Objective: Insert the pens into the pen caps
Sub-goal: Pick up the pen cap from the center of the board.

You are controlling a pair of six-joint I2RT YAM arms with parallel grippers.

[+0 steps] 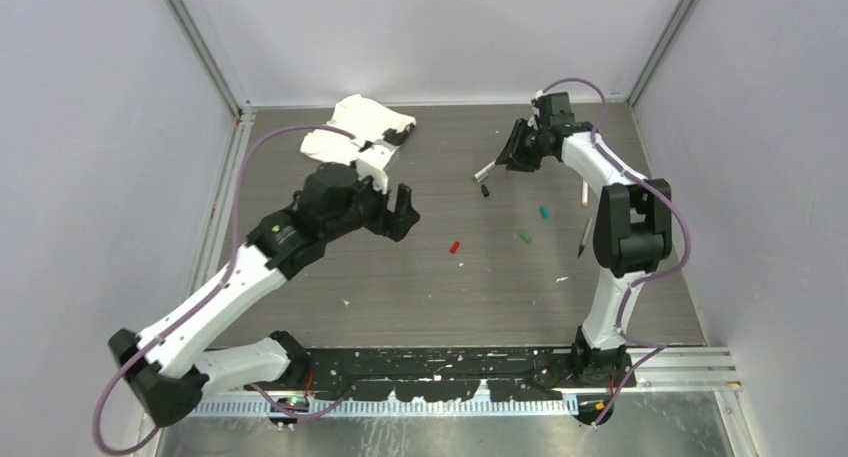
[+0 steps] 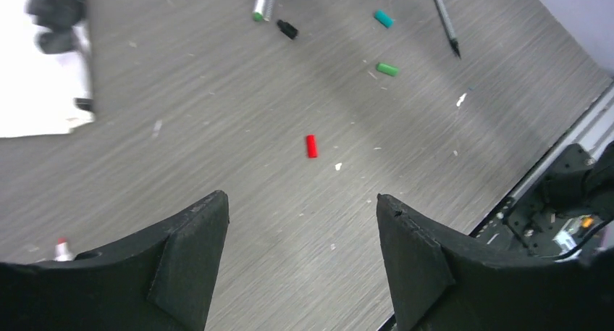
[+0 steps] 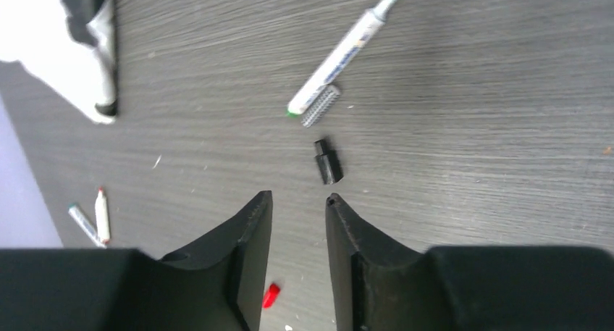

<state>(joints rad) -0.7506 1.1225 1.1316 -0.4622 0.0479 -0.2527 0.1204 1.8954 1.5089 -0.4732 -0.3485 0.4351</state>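
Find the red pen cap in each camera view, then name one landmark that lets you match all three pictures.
Top external: the red pen cap lies near the picture's centre, slightly right.
Left wrist: red pen cap near the centre.
Right wrist: red pen cap near the bottom edge, left of centre.
Shared landmark: the black pen cap, close to the green-tipped white pen.

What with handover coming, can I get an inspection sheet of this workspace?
Surface: dark grey table, dotted with white flecks.
Job's things: green-tipped white pen beside black cap; red cap, green cap, teal cap, dark grey pen lying loose.
Clutter: white bundle at far left; small ribbed piece by the pen.
Grippers: left gripper open, empty; right gripper narrowly open, empty, near the black cap.
Cables: purple cable looping along each arm.
Surroundings: pale walls; metal rail at near edge.
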